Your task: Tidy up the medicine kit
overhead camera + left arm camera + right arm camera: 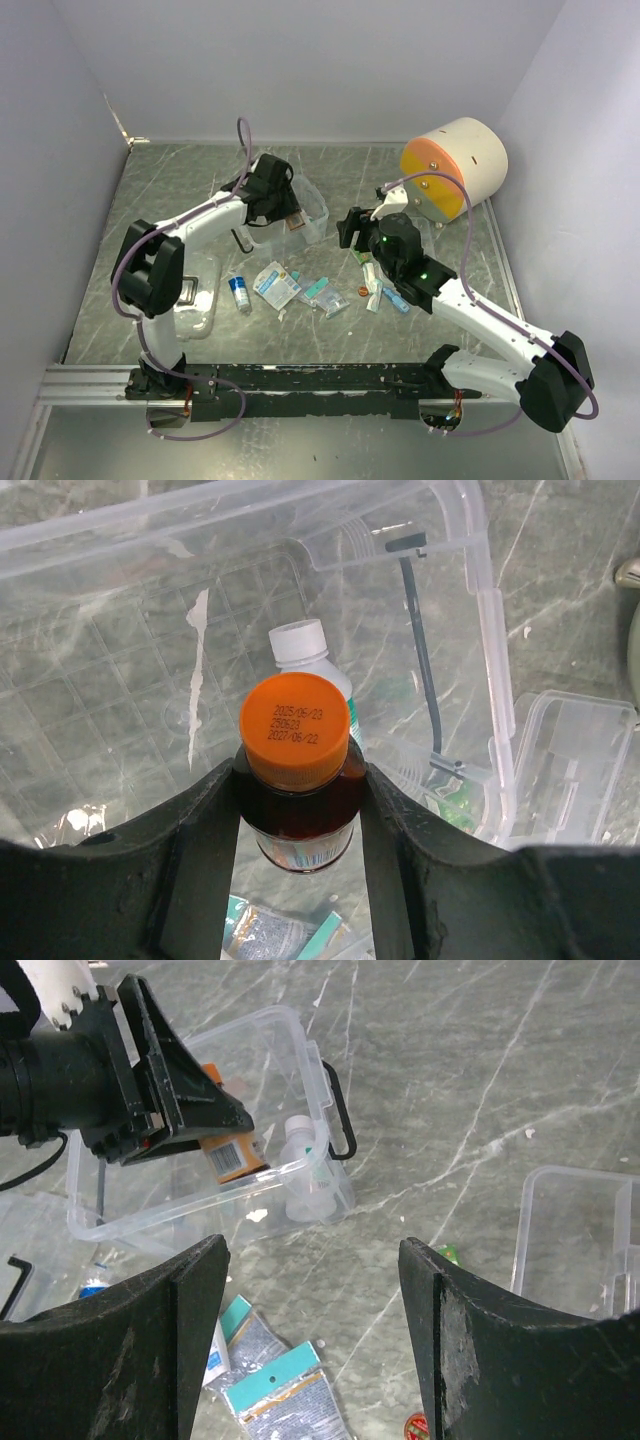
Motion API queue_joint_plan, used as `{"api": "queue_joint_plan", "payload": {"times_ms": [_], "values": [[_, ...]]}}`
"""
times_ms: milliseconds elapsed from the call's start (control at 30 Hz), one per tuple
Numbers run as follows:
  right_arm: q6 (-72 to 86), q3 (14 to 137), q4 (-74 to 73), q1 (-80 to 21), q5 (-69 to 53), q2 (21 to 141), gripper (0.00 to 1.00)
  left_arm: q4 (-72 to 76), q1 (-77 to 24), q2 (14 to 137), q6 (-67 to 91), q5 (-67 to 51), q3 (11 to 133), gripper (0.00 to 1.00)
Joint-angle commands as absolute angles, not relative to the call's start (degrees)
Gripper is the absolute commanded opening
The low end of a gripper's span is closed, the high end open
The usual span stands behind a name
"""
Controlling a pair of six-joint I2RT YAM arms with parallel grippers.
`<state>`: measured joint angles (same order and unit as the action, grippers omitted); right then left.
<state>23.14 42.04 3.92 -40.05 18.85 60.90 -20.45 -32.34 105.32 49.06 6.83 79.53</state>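
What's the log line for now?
left hand: holds orange-capped bottle over clear box | right hand: open, empty | white bottle: in box

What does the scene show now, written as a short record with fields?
left end effector: shut on the orange-capped brown bottle, at the open clear box
right end effector: open, empty, above the table
inside box: a white-capped bottle
loose on table: packets, a small blue-labelled bottle
task status: not finished
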Motion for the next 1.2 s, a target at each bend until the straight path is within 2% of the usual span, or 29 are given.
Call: {"api": "queue_joint_plan", "payload": {"times_ms": [0, 333, 833, 1067, 1167], "values": [[22.4, 44.4, 1.3, -39.6, 20.5, 61.4, 0.69, -23.9, -32.6, 107.1, 49.3, 5.1, 82.9, 0.41], [22.2, 44.1, 0.5, -39.6, 20.6, 61.7, 0.69, -24.4, -32.6, 106.4, 49.3, 3.2, 80.9, 0.42], [22.9, 43.9, 0.0, -39.6, 20.1, 61.3, 0.69, -26.1, -32.6, 111.5, 46.9, -0.7, 83.3, 0.44], [22.7, 43.6, 0.0, -39.7, 20.2, 61.1, 0.69, -27.0, -32.6, 112.1, 46.5, -0.6, 84.0, 0.54], [22.6, 43.3, -0.1, -39.7, 20.3, 60.8, 0.69, -27.0, -32.6, 112.6, 45.6, -2.1, 84.3, 0.62]]}}
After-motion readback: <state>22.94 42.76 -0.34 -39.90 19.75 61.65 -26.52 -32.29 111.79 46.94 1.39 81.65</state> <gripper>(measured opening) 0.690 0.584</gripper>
